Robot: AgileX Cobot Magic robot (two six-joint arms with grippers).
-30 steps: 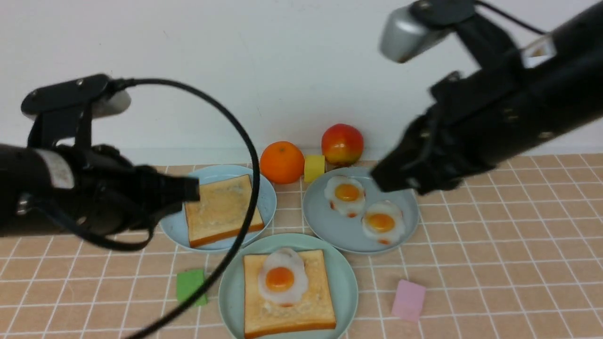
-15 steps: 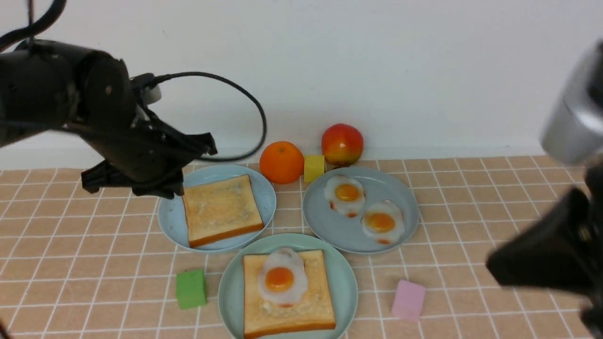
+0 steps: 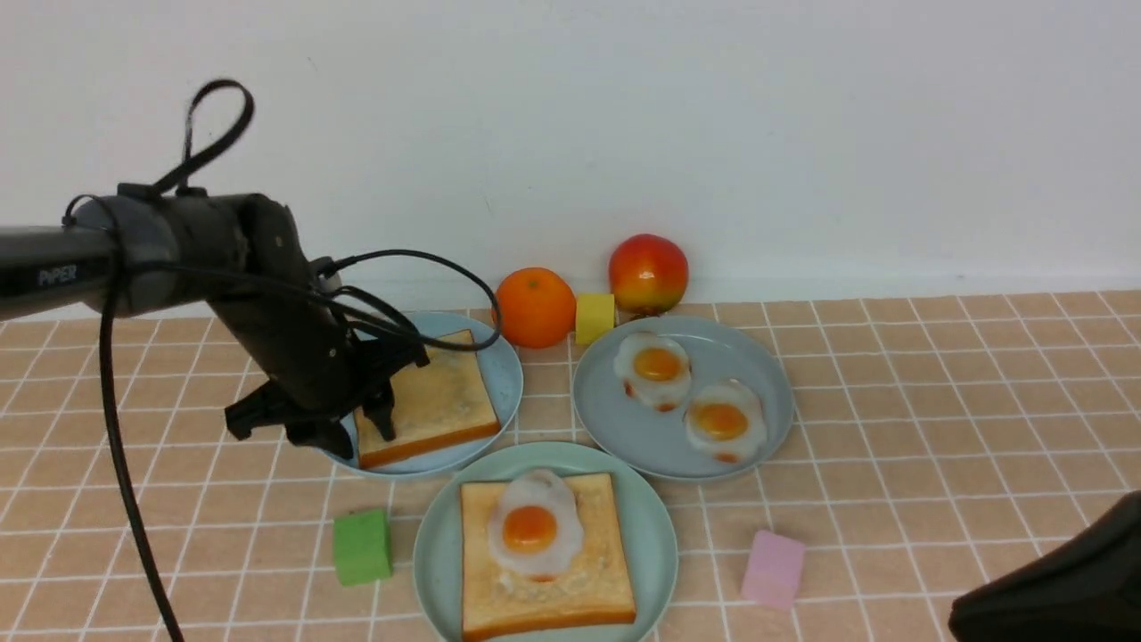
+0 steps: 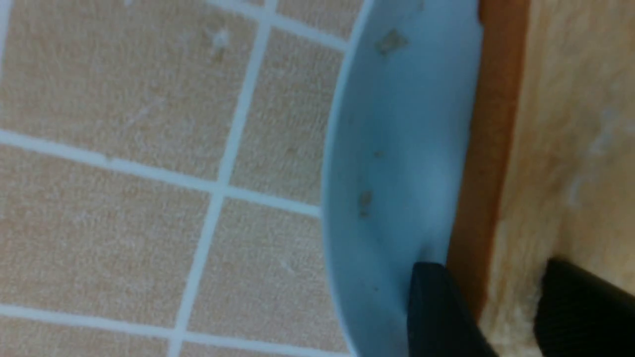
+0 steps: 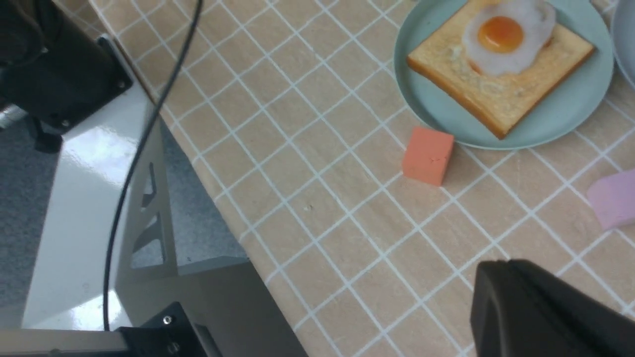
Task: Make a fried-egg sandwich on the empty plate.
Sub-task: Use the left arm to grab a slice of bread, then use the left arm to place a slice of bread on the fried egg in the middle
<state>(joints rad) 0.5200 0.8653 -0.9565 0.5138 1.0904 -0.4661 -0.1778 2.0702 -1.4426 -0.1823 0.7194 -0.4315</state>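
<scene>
Left end effector (image 3: 361, 435) lowered, tiled tabletop (image 3: 891, 401), white wall (image 3: 713, 134)

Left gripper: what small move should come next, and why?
Probably close the left gripper on the square golden-brown toast slice on the round sky-blue plate: its open jaws straddle the crust, and the white fried egg on the mint-green plate lacks a top slice.

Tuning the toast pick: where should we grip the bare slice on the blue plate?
Likely the left crust edge of the toast, from the robot's left: it lies flat, so only edges offer purchase, and the open left gripper straddles that one.
</scene>
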